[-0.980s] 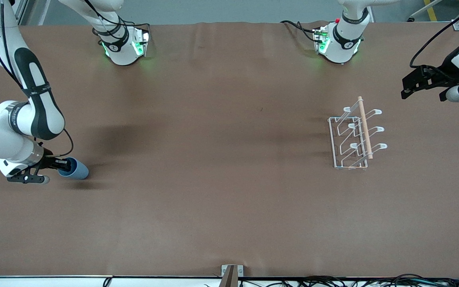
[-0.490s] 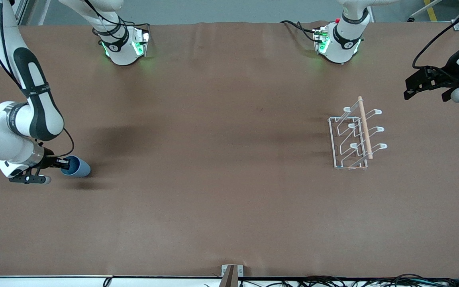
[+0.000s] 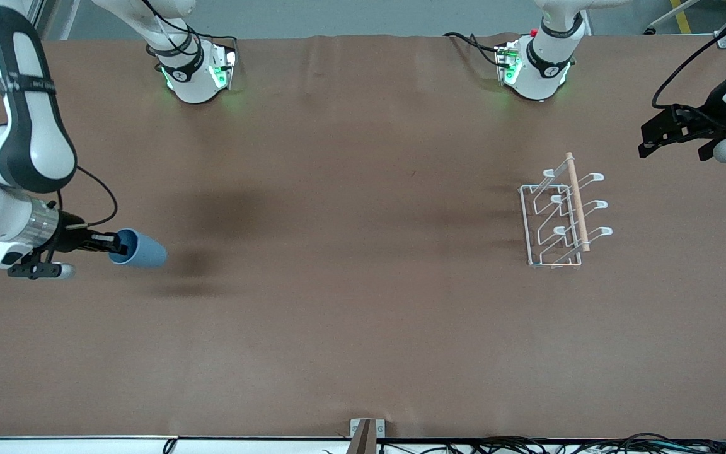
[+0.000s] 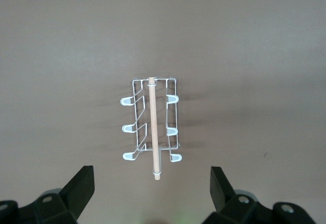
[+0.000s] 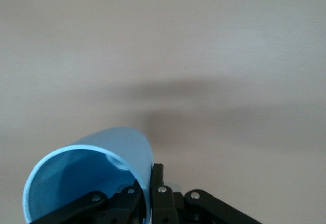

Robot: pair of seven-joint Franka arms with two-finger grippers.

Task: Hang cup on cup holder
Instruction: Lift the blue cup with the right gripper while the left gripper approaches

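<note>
The light-blue cup (image 3: pixel 141 250) hangs on its side above the table at the right arm's end, casting a shadow on the brown cloth. My right gripper (image 3: pixel 115 244) is shut on the cup's rim, one finger inside the mouth and one outside. The right wrist view shows the cup (image 5: pixel 89 170) pinched at its wall by the right gripper (image 5: pixel 148 180). The white wire cup holder (image 3: pixel 559 217) with its wooden dowel stands toward the left arm's end. My left gripper (image 3: pixel 648 137) waits open in the air near that end. The left wrist view shows the cup holder (image 4: pixel 152 127) ahead of the left gripper (image 4: pixel 153 186).
The two arm bases (image 3: pixel 196 75) (image 3: pixel 536 69) stand along the table's edge farthest from the front camera. A small metal bracket (image 3: pixel 363 435) and cables sit at the nearest edge. Brown cloth covers the table (image 3: pixel 350 284) between cup and cup holder.
My right gripper has closed on the cup's rim, lifted it off the table and carried it a little toward the cup holder. The left arm has shifted only slightly.
</note>
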